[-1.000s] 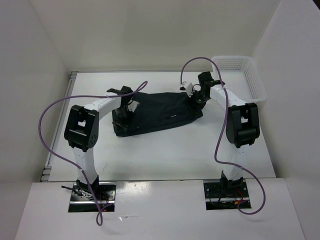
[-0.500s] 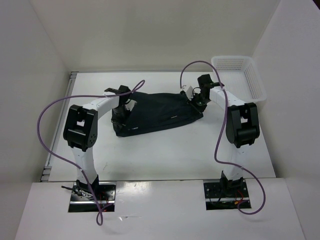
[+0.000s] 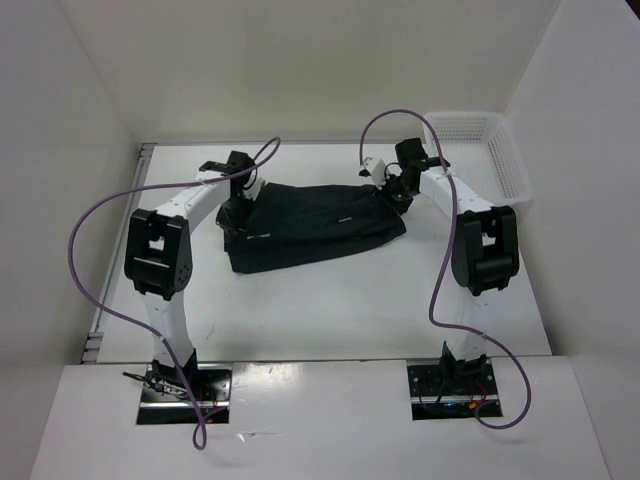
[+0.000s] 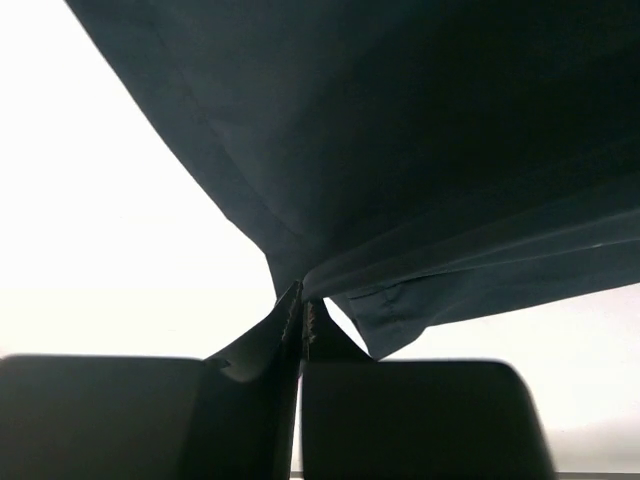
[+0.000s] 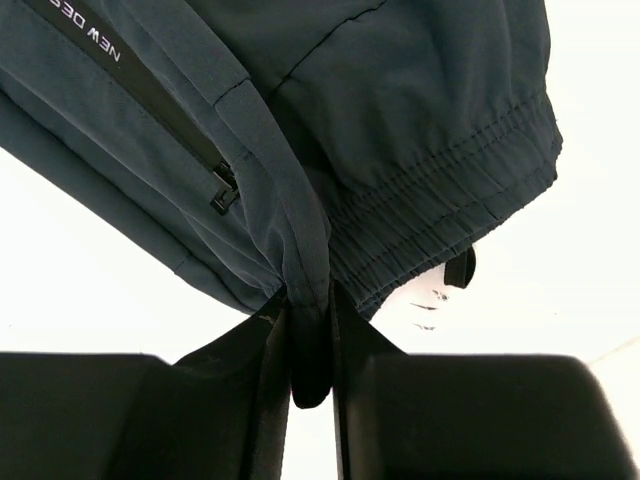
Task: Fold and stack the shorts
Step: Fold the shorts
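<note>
The white surface (image 3: 330,310) is taken up, nearer its far edge than its near one and about midway between its left and right edges, by the shorts (image 3: 320,228); they are spread as one long dark band, the near edge resting flat; the white mesh basket (image 3: 517,172) is set in the far right corner, apart from the cloth.

The left gripper (image 4: 302,322) is pressed together on the far left corner of the shorts; in the left wrist view the fabric is seen drawn up into a taut peak, clear of the surface below. The right gripper (image 5: 310,335) is pinched on a fold at the far right end, just beside the gathered waistband (image 5: 455,185); a pocket zip pull (image 5: 222,190) and a strip of pale lettering (image 5: 95,35) are shown close by.

The step in hand is judged to be a lengthwise fold, with both far corners gripped and none of the stacking yet done. For the next move, both corners would need to be carried together toward the near edge at matching height; tension along the far edge should be kept so the middle does not sag; release is best held back until the edges are aligned, since thin cloth is likely to slip and bunch.
</note>
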You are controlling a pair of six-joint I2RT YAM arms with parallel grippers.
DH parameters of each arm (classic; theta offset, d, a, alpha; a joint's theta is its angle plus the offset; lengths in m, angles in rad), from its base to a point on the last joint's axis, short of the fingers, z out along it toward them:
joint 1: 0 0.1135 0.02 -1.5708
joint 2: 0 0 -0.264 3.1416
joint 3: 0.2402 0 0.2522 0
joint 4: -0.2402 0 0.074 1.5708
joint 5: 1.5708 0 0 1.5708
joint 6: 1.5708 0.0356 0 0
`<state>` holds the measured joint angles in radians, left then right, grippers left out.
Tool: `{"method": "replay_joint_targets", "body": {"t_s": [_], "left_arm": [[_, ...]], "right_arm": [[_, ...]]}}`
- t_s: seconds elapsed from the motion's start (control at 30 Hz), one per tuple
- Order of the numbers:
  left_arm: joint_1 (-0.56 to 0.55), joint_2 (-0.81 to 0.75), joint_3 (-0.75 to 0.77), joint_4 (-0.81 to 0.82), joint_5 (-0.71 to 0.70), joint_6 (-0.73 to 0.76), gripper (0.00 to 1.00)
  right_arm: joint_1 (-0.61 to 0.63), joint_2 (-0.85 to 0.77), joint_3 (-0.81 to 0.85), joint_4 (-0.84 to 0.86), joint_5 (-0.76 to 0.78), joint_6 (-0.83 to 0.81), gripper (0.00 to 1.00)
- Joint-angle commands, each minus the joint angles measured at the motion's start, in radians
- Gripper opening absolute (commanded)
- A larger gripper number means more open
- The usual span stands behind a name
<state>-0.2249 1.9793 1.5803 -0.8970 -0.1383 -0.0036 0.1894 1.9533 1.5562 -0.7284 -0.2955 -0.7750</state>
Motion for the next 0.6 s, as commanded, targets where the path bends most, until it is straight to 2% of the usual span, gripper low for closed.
{"method": "replay_joint_targets", "body": {"t_s": [0.0, 0.03, 0.1, 0.2, 0.4, 0.43, 0.5, 0.53, 0.57], "left_arm": [[-0.013, 0.009, 0.0, -0.028, -0.026, 0.004, 0.0], [-0.013, 0.009, -0.009, -0.028, -0.026, 0.004, 0.0], [-0.013, 0.009, -0.009, -0.028, -0.026, 0.004, 0.0], [-0.013, 0.009, -0.009, -0.028, -0.026, 0.004, 0.0], [-0.013, 0.009, -0.019, -0.028, -0.017, 0.004, 0.0], [-0.013, 0.009, -0.019, -0.028, -0.017, 0.004, 0.0], [-0.013, 0.009, -0.019, -0.028, -0.017, 0.004, 0.0], [-0.013, 0.018, -0.019, -0.028, -0.017, 0.004, 0.0], [-0.013, 0.018, -0.019, -0.028, -0.017, 0.004, 0.0]], "right_arm": [[-0.002, -0.03, 0.024, 0.017, 0.021, 0.002, 0.23], [-0.002, -0.03, 0.024, 0.017, 0.021, 0.002, 0.24], [-0.002, -0.03, 0.024, 0.026, 0.021, 0.002, 0.35], [-0.002, -0.03, 0.024, 0.017, 0.01, 0.002, 0.41], [-0.002, -0.03, 0.033, -0.02, -0.039, 0.002, 0.37], [-0.002, -0.03, 0.033, -0.031, -0.05, -0.007, 0.36], [-0.002, -0.03, 0.033, -0.04, -0.06, -0.018, 0.25], [-0.002, -0.021, 0.033, -0.022, -0.06, -0.009, 0.07], [-0.002, -0.021, 0.033, -0.01, -0.06, 0.005, 0.01]]}}
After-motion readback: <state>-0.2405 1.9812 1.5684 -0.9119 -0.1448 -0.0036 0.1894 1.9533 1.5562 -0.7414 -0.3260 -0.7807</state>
